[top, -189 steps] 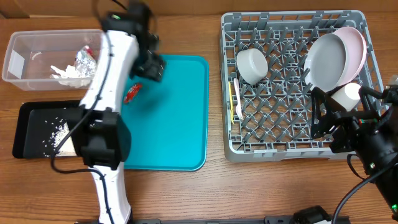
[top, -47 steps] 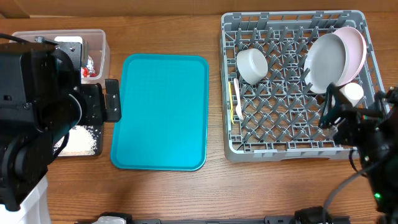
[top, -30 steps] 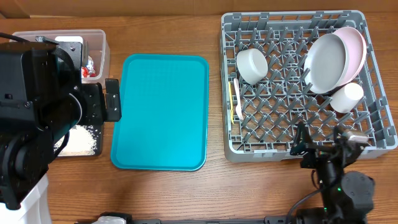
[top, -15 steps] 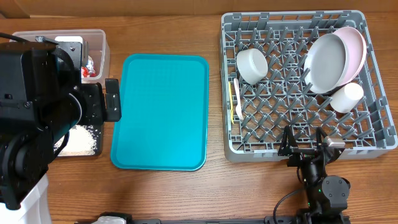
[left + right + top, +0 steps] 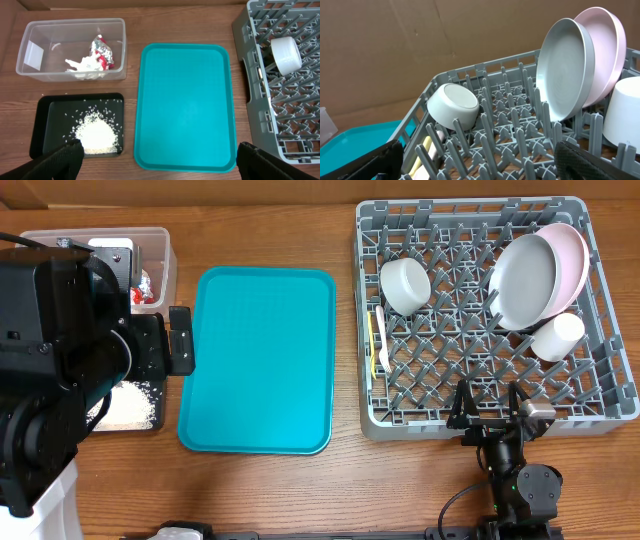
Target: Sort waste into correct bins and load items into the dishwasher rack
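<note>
Both spread apart, right end effector (image 5: 480, 156) facing rack (image 5: 512, 131), left end effector (image 5: 158, 154) prob. above black tray (image 5: 52, 116)

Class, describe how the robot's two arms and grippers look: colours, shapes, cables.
The left arm has bulky black housings on a white lower link. The right arm is slim and black, with a thin black cable and a small silver part near its gripper. Both grippers' fingers are matte black and angular.
</note>
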{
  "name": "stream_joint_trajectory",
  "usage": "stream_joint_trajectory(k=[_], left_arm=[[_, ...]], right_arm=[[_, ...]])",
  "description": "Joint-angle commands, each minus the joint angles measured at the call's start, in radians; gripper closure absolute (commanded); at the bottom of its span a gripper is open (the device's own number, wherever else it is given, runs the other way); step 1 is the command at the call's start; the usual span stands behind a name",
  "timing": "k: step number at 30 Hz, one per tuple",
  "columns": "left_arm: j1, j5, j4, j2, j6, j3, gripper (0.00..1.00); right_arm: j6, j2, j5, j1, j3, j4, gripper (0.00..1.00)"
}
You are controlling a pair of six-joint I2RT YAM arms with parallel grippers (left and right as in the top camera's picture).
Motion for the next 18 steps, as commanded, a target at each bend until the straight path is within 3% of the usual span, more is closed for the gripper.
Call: stream_joint_trajectory(k=[1, 18], left_arm=[[-0.006, -0.010, 0.002, 0.003, -0.013, -0.001, 0.00], [0.003, -0.050, 0.008, -0.019, -0.002, -0.002, 0.00]], right_arm=[[0.000, -0.012, -0.001, -0.004, -0.011, 0.008, 0.00], [0.000, -0.012, -0.001, -0.004, -0.011, 0.008, 0.00]])
